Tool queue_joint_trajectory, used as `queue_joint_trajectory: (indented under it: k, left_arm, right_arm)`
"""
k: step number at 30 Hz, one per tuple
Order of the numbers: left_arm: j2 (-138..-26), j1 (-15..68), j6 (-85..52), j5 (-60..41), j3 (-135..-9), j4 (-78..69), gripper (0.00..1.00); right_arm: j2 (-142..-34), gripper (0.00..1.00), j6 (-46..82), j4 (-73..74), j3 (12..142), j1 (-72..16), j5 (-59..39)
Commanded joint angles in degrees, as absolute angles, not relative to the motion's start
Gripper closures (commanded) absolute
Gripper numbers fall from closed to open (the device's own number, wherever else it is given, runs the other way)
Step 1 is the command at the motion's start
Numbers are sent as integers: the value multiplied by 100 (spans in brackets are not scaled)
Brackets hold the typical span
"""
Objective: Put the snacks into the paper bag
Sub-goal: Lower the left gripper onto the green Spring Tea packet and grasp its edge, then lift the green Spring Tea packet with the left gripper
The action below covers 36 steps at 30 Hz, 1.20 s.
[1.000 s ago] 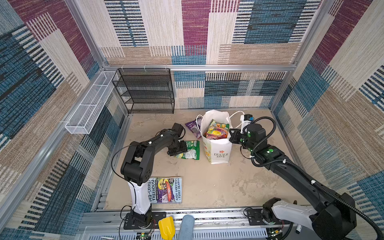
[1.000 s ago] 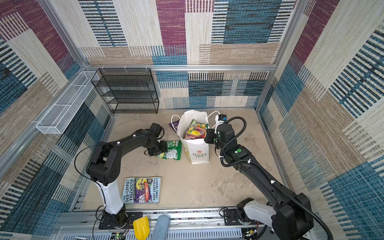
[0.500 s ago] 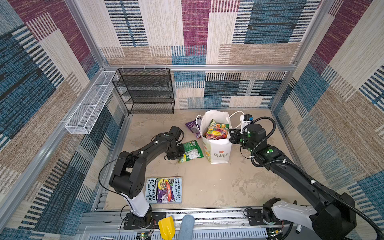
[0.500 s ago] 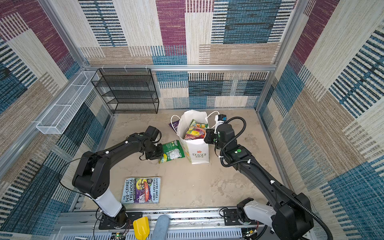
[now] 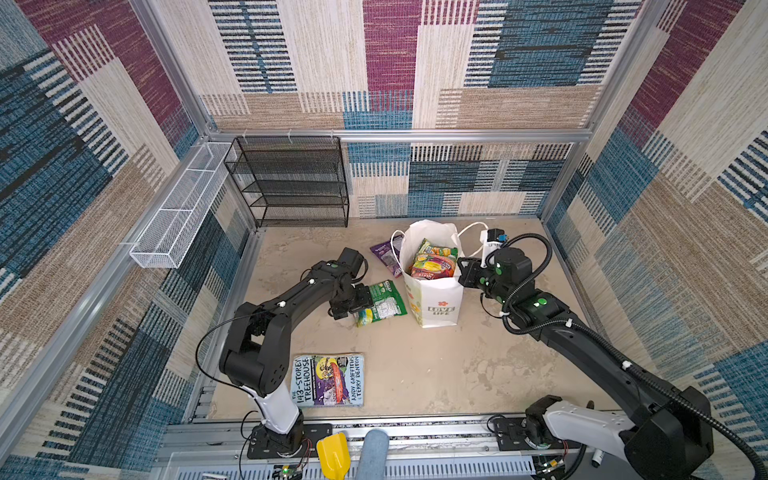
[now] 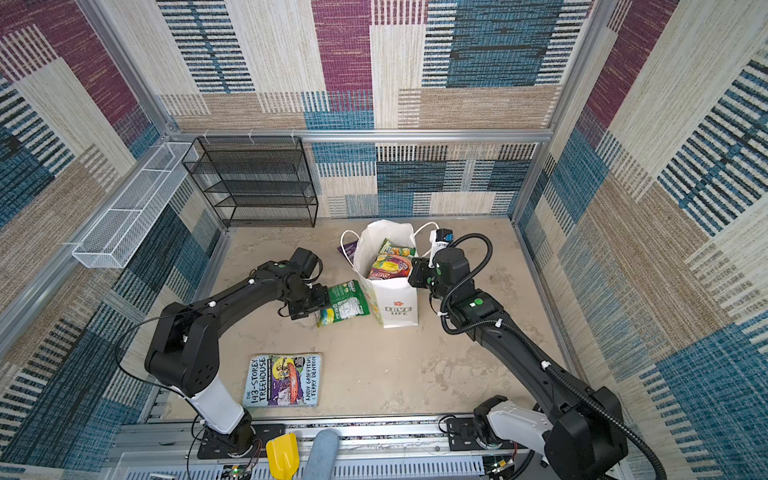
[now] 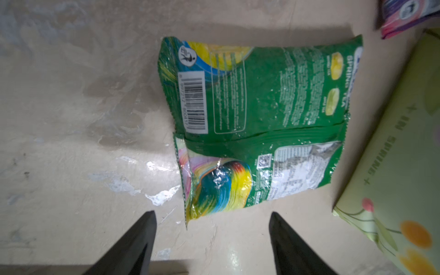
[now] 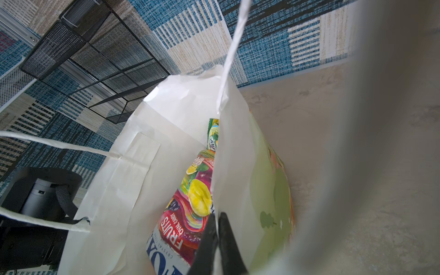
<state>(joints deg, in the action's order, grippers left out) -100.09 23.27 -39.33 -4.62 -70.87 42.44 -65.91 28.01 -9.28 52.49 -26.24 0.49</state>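
I'm watching the green packet (image 7: 257,123) lying flat on the floor (image 7: 71,119) just beside the paper bag (image 5: 436,305), with a purple packet (image 5: 385,258) lying by the bag's rear corner and several packets (image 5: 434,264) sitting inside it. I'm judging this as the pick-up of the green one: next I'm needing to lower and close on its near edge. My left gripper (image 7: 212,214) is hanging empty, jaws wide apart, while my right gripper (image 8: 217,217) is pinching the bag's rim, jaws together on the paper.
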Motion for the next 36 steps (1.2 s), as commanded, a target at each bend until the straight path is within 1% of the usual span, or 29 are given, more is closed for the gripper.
queue_joint_trajectory:
  k: [1,3,15,21,27,30,36]
  left_arm:
    - [-10250,2318,-3950,-356,-7257,4412,29]
    - [-10431,2320,-3939,-419,-7360,4421,35]
    - [-10757,2317,-3996,-396,-7305,4144,40]
    - [-10835,2309,-4007,-389,-7191,4022,47]
    - [-10846,2307,-4065,-500,-7037,3890,63]
    - [-10764,2312,-4111,-607,-6971,3826,73]
    - [-10451,2316,-4305,-952,-6788,3687,90]
  right_arm:
    - [-6562,93,2754,-918,5234,-2628,-59]
    - [-6565,93,2752,-914,5230,-2628,-53]
    - [-6541,92,2744,-918,5230,-2630,-69]
    - [-6561,92,2755,-923,5230,-2628,-68]
    - [-6557,92,2752,-918,5230,-2630,-76]
    - [-6557,92,2751,-912,5229,-2628,-77]
    - [-6552,92,2751,-914,5229,-2628,-82]
